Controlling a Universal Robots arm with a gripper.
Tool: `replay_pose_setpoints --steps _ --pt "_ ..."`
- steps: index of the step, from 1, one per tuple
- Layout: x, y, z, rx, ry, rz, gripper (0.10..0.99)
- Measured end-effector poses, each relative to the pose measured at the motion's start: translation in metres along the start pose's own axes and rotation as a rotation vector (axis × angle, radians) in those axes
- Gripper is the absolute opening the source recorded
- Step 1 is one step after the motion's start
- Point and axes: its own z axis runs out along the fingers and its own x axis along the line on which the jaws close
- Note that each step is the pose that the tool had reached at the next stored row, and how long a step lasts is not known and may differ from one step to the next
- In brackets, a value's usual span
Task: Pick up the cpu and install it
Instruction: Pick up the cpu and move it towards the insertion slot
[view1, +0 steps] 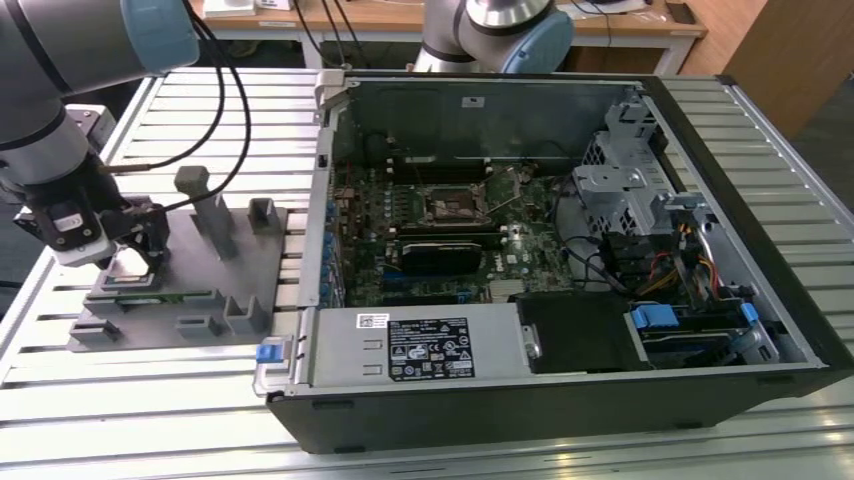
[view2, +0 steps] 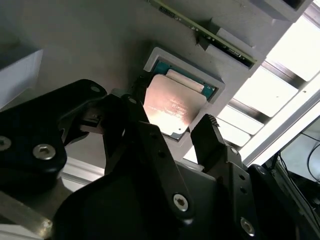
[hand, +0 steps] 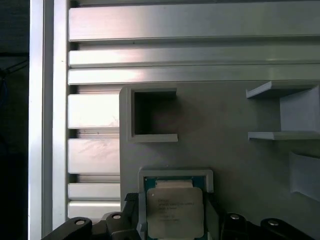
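The black two-finger gripper (view1: 130, 262) is hanging low over the grey moulded fixture (view1: 238, 285). The fixture is lying on the slatted aluminium table (view1: 134, 400), to the exterior view's left of the open black computer case (view1: 534, 420). The small, flat, square cpu with a shiny silver top and greenish rim (hand: 175, 212) is sitting in a shallow square pocket near one edge of the fixture. In both wrist views the jaws are standing spread, one finger (view2: 137, 97) at each side of the cpu, gripping nothing. A long thin green memory stick (view2: 180, 17) is resting in a slot beside the pocket.
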Motion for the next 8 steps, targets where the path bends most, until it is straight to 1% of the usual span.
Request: replay_pose_setpoints --steps 8 --pt "-0.0011 0.0000 0.0006 0.000 -0.0007 -0.001 0.635"
